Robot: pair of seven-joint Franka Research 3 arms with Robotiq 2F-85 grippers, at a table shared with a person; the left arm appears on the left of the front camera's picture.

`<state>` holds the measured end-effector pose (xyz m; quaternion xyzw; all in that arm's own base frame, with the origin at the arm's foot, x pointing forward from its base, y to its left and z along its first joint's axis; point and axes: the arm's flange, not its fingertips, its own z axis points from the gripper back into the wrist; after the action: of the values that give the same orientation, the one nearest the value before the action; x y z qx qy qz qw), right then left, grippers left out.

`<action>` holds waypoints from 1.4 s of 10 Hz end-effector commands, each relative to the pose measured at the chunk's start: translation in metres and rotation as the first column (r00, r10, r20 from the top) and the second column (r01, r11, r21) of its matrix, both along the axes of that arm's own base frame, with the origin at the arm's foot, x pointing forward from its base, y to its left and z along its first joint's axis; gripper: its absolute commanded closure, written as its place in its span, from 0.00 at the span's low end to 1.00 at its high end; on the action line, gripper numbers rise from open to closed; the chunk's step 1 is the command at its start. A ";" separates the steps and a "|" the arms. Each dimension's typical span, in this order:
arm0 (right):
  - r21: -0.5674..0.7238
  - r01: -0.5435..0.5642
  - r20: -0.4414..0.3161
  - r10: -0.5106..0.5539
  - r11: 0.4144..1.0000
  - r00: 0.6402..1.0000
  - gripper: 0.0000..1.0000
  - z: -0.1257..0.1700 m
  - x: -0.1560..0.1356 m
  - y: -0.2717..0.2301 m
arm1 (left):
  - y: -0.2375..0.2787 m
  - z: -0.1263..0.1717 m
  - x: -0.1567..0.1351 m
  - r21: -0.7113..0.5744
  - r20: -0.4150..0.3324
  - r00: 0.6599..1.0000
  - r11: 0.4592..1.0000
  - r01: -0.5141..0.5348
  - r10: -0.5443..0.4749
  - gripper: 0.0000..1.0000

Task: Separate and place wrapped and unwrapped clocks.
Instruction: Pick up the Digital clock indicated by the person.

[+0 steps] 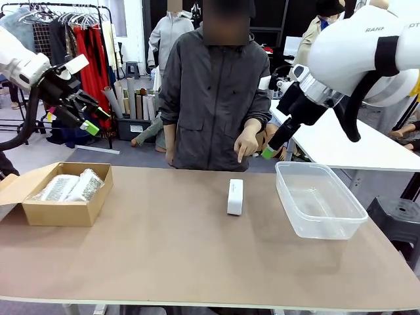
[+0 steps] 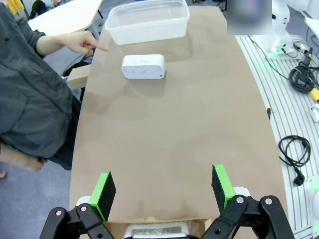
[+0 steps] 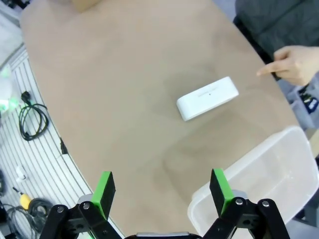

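A bare white rectangular clock (image 1: pixel 235 196) lies on the brown table near the middle; it also shows as the unwrapped clock (image 2: pixel 143 66) and the white block (image 3: pixel 208 97). Two bubble-wrapped clocks (image 1: pixel 69 186) lie side by side inside the cardboard box (image 1: pixel 39 212) at the left. A person's hand (image 1: pixel 247 142) points a finger down toward the bare clock. My left gripper (image 1: pixel 88 117) hangs open, high above the box. My right gripper (image 1: pixel 272 148) hangs open above the table beside the tub. Open green pads frame both wrist views, around left gripper (image 2: pixel 163 191) and right gripper (image 3: pixel 161 188).
A clear plastic tub (image 1: pixel 346 220) stands at the right of the table, with nothing in it. The person stands at the far edge. Cables (image 2: pixel 294 151) lie on the white slatted platform beside the table. Broad bare tabletop lies between box and tub.
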<state>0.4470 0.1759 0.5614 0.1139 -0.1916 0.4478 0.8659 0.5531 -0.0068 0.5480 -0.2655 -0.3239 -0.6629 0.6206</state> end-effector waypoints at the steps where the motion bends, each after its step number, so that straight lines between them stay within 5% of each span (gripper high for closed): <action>1: -0.012 0.066 0.008 -0.066 0.998 0.998 0.00 -0.002 -0.001 -0.001 | 0.000 0.002 -0.002 -0.001 0.005 1.000 1.000 0.000 0.000 0.00; 3: 0.002 0.020 -0.003 -0.020 1.000 1.000 0.00 0.000 0.001 -0.003 | 0.000 0.002 -0.002 -0.001 0.005 1.000 1.000 0.000 0.000 0.00; 4: -0.028 0.141 -0.014 -0.141 0.990 0.990 0.00 -0.007 0.009 0.012 | 0.000 0.002 -0.002 -0.001 0.005 1.000 1.000 0.000 0.000 0.00; 8: -0.231 0.488 0.024 -0.496 0.842 0.868 0.00 -0.013 0.042 0.062 | 0.000 0.002 -0.002 -0.001 0.005 1.000 1.000 0.000 0.000 0.00; 9: -0.256 0.555 0.091 -0.552 0.791 0.829 0.00 -0.023 0.048 0.076 | 0.000 0.002 -0.002 -0.001 0.005 1.000 1.000 0.000 0.000 0.00; 14: -0.175 0.650 0.029 -0.656 0.740 0.754 0.00 -0.043 0.081 0.094 | 0.000 0.002 -0.002 -0.001 0.005 1.000 1.000 0.000 0.000 0.00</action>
<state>0.5219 0.2674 0.5152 -0.0443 -0.1598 0.1498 0.9747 0.5530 -0.0068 0.5486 -0.2651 -0.3243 -0.6631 0.6204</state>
